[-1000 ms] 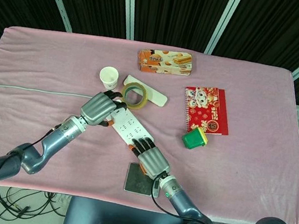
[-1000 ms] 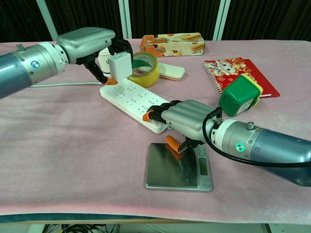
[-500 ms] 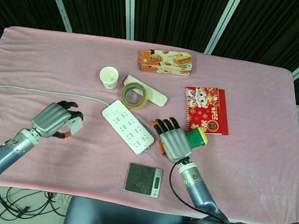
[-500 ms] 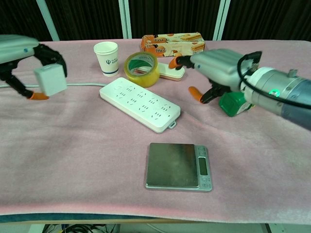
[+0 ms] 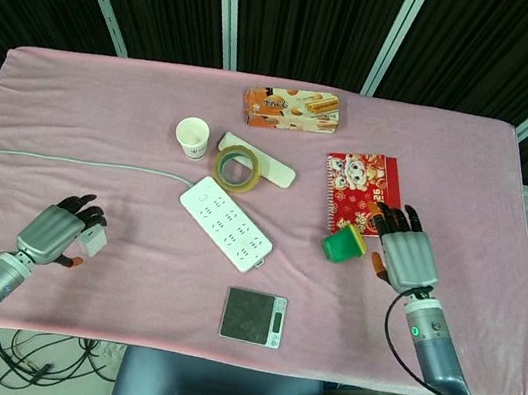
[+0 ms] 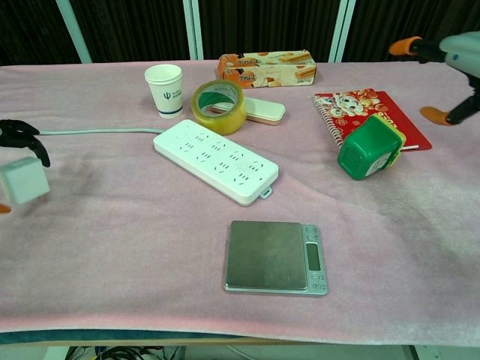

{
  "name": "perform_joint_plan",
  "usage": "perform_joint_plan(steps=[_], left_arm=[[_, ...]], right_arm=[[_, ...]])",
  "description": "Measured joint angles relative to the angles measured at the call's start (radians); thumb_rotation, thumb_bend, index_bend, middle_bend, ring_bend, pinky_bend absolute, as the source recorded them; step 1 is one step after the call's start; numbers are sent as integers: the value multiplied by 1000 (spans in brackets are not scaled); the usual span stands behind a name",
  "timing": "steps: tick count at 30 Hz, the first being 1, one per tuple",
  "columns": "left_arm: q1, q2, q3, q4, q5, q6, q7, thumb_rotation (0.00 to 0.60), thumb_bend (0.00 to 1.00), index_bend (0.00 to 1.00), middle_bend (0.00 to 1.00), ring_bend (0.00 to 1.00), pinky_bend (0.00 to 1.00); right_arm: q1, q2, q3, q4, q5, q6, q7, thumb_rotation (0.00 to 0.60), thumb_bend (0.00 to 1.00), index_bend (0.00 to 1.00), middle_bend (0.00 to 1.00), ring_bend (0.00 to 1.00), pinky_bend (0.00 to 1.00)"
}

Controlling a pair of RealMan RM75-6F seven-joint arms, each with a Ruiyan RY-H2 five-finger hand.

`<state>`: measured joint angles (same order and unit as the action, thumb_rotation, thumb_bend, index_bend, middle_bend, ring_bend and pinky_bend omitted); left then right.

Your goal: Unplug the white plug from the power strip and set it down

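Observation:
The white plug (image 5: 92, 242) is out of the white power strip (image 5: 226, 223) and far to its left, low over the pink cloth. My left hand (image 5: 59, 235) pinches it between thumb and fingers. In the chest view the plug (image 6: 22, 180) shows at the left edge, with dark fingertips (image 6: 20, 133) above it. The power strip (image 6: 217, 160) lies diagonally mid-table with all its sockets bare. My right hand (image 5: 406, 257) hovers right of the green container (image 5: 343, 243), fingers spread and holding nothing. In the chest view only part of the right hand (image 6: 450, 52) shows, at the top right corner.
The strip's grey cable (image 5: 67, 160) runs left across the cloth. A tape roll (image 5: 235, 167), paper cup (image 5: 191, 136), white case (image 5: 271, 164) and biscuit box (image 5: 291, 108) sit behind the strip. A red notebook (image 5: 364, 192) lies right, and a small scale (image 5: 253, 316) near the front edge.
My left hand has carried the plug from the strip leftward and down toward the front left of the table. My right hand has left the strip and swung to the right, past the green container.

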<state>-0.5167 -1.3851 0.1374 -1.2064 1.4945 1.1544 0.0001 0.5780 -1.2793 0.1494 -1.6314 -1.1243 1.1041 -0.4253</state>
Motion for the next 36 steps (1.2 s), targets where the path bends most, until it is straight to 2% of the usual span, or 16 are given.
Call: perform_joint_plan(steps=[6, 12, 19, 23, 27, 33, 36], left_arm=[[21, -24, -49, -25, -47, 10, 44, 600, 0, 146, 0, 0, 0], [30, 17, -75, -114, -76, 16, 66, 600, 0, 145, 25, 0, 0], [96, 107, -94, -274, -97, 142, 147, 600, 0, 146, 35, 0, 0], [165, 154, -76, -369, -93, 236, 186, 600, 0, 139, 34, 0, 0], [253, 206, -32, -481, -75, 321, 213, 600, 0, 136, 34, 0, 0], [359, 236, 12, -538, -10, 452, 225, 600, 0, 133, 31, 0, 0], [387, 250, 27, -564, 14, 481, 222, 600, 0, 132, 31, 0, 0]], right_arm=[[-56, 23, -28, 65, -21, 53, 45, 600, 255, 0, 0, 72, 59], [-121, 60, -39, 111, -37, 113, 123, 600, 256, 0, 0, 73, 59], [-224, 109, -80, 100, -82, 212, 187, 600, 254, 0, 0, 72, 58], [-288, 112, -112, 91, -116, 286, 220, 600, 255, 0, 0, 72, 58], [-364, 101, -163, 77, -196, 390, 239, 600, 256, 0, 0, 70, 58], [-435, 70, -234, 51, -339, 489, 204, 600, 256, 0, 0, 67, 58], [-449, 55, -250, 33, -386, 504, 165, 600, 256, 0, 0, 67, 58]])
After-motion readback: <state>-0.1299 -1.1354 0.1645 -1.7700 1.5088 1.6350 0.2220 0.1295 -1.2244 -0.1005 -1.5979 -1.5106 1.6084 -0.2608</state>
